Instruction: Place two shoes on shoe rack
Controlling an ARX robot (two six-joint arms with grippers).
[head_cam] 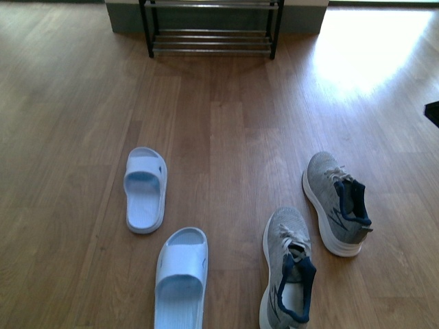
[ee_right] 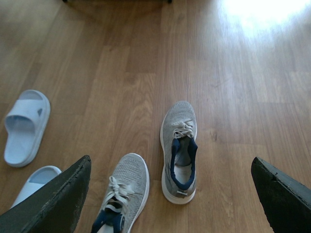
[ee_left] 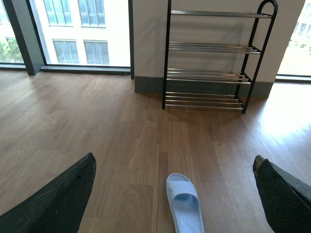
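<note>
Two grey knit shoes with white soles lie on the wood floor at the front right. One shoe is further right, and the other shoe is nearer and cut off by the picture's edge. Both toes point toward the shoe rack, a black frame with silver bars against the far wall. My right gripper hangs open above the shoes and holds nothing. My left gripper is open and empty, high over the floor and facing the rack.
Two pale blue slippers lie left of the shoes, one slipper further away and the other slipper nearer. Bare wood floor stretches between the footwear and the rack. Windows stand left of the rack.
</note>
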